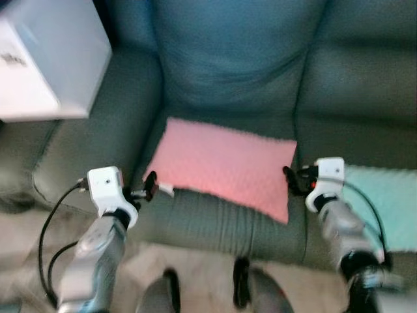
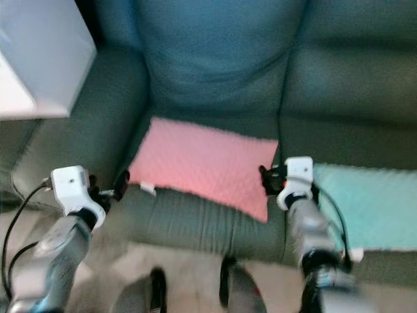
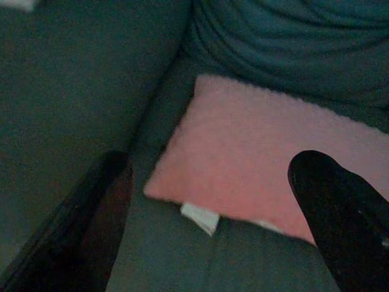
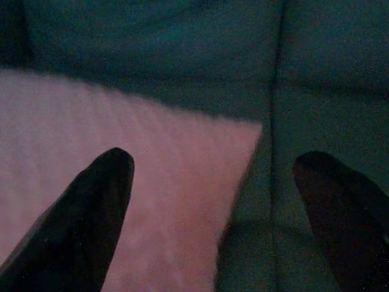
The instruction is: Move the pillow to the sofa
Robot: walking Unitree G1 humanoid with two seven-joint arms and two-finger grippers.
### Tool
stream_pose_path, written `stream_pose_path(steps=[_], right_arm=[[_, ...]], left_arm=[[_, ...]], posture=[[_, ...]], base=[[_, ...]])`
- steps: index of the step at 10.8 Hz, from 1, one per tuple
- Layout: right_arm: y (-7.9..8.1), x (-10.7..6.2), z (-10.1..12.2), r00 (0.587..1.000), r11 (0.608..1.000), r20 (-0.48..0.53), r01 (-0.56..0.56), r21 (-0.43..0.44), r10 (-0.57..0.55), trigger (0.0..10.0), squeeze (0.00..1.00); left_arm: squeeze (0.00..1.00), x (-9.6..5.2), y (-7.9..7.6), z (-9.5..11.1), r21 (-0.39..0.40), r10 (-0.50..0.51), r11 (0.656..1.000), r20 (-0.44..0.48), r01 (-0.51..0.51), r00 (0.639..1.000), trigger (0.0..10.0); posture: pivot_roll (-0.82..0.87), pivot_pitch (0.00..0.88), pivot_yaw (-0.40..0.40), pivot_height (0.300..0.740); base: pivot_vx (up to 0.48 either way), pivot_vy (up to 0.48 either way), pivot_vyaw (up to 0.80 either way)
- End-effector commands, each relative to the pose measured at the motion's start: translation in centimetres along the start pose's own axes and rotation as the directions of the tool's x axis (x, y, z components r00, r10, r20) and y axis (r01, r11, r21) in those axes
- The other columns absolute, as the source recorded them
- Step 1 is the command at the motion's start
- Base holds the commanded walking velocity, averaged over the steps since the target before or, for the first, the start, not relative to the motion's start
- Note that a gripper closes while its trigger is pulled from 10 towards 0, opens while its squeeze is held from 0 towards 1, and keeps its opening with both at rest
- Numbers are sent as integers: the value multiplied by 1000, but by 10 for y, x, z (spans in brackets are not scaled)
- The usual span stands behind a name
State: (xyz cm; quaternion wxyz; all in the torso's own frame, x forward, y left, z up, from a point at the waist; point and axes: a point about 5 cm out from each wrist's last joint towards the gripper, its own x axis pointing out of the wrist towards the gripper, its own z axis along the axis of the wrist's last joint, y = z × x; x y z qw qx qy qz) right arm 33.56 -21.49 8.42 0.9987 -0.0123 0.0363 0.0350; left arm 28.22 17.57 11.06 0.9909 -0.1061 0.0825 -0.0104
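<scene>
A pink pillow [image 1: 225, 166] lies flat on the dark green sofa's seat [image 1: 215, 225], in front of the teal back cushion [image 1: 234, 52]. My left gripper [image 1: 148, 186] hovers just off the pillow's left front corner, by its white tag [image 3: 200, 217]; it is open, with nothing between its fingers. My right gripper [image 1: 290, 179] is at the pillow's right edge, also open. In the right wrist view one finger [image 4: 97, 207] is over the pillow and the other over the bare seat. Neither gripper holds the pillow.
A white box-like object [image 1: 45, 59] stands at the upper left beside the sofa's armrest [image 1: 104, 130]. A mint-green cloth [image 1: 384, 202] lies on the seat to the right. Beige floor [image 1: 195, 274] runs along the sofa's front edge.
</scene>
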Motion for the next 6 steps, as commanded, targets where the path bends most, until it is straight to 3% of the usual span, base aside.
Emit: stream_pose_path(steps=[1,3,6], right_arm=[[7,-5,4,999,1000,40,-1,16,0,10000,0],[29,-18,13,995,997,98,-32,67,26,10000,0],[53,-28,29,992,988,114,-70,139,54,10000,0]], left_arm=[[0,-2,9,-7,12,30,999,-14,-30,999,10000],[0,-1,8,-11,53,20,998,10,-21,1000,10000],[0,7,5,-9,63,34,997,70,-38,997,10000]], posture=[[-53,59,28,740],[-85,0,29,740],[-98,0,24,740]], base=[[0,0,0],[0,0,0],[0,0,0]])
